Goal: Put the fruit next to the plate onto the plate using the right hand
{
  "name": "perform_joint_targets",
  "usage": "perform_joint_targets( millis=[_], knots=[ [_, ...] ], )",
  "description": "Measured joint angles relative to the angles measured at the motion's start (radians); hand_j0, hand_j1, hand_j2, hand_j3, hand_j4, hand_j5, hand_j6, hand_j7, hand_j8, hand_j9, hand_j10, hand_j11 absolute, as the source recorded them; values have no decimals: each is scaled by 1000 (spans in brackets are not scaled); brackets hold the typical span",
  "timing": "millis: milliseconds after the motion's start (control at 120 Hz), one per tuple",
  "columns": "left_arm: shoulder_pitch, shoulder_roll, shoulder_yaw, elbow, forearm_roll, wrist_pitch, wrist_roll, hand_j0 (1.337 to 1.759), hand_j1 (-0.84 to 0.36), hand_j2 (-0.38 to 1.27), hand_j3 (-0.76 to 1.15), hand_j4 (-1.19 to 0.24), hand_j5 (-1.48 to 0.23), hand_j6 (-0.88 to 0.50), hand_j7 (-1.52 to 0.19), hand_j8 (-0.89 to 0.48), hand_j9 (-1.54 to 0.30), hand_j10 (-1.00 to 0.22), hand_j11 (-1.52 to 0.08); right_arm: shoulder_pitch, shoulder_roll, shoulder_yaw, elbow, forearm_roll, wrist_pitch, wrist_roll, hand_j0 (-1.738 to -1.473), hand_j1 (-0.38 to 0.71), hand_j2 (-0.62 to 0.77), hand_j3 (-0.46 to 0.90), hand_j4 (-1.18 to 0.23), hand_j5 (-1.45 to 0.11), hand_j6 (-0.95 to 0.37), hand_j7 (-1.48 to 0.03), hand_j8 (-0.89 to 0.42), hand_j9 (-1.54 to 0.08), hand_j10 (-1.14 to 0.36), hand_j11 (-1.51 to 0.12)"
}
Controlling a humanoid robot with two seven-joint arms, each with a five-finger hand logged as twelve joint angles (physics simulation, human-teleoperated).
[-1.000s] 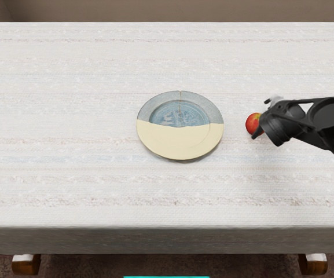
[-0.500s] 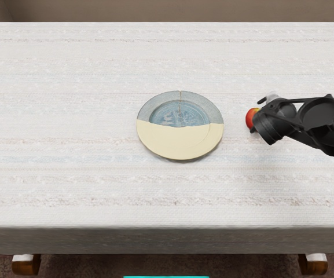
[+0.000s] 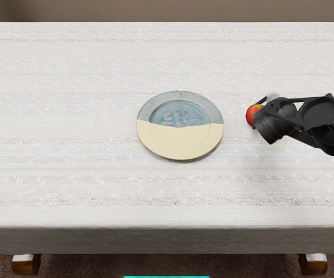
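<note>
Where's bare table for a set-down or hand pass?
Bare: everything left of the plate, the strips behind and in front of it, and the gap between plate and fruit. Crowded: the right edge of the table, where the right hand partly hides the fruit.

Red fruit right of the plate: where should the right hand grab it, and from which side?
Probably around the round middle of the fruit, coming from its right, the side away from the plate. It looks round, with no handle showing, so a wrap across its widest part suits. The right hand is at that side, hiding part of it.
</note>
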Motion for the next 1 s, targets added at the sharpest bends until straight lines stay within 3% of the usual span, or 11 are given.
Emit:
perform_joint_targets(
  millis=[200,600,1000],
  knots=[
    [0,0,0,0,0,0,0,1658,69,47,0,-234,-304,-234,-304,-234,-304,-234,-304,28,-18,3,16,7,0,-16,-1658,251,186,0,-582,-756,-454,-753,-536,-753,-577,-753],
    [0,0,0,0,0,0,0,1658,69,47,0,-234,-304,-234,-304,-234,-304,-234,-304,165,-50,10,181,39,0,-37,-1658,263,254,0,-595,-791,-461,-786,-537,-784,-603,-784],
    [0,0,0,0,0,0,0,1658,69,47,0,-234,-304,-234,-304,-234,-304,-234,-304,273,125,3,207,145,1,-38,-1658,284,321,0,-586,-827,-453,-816,-528,-814,-623,-813]
  ],
)
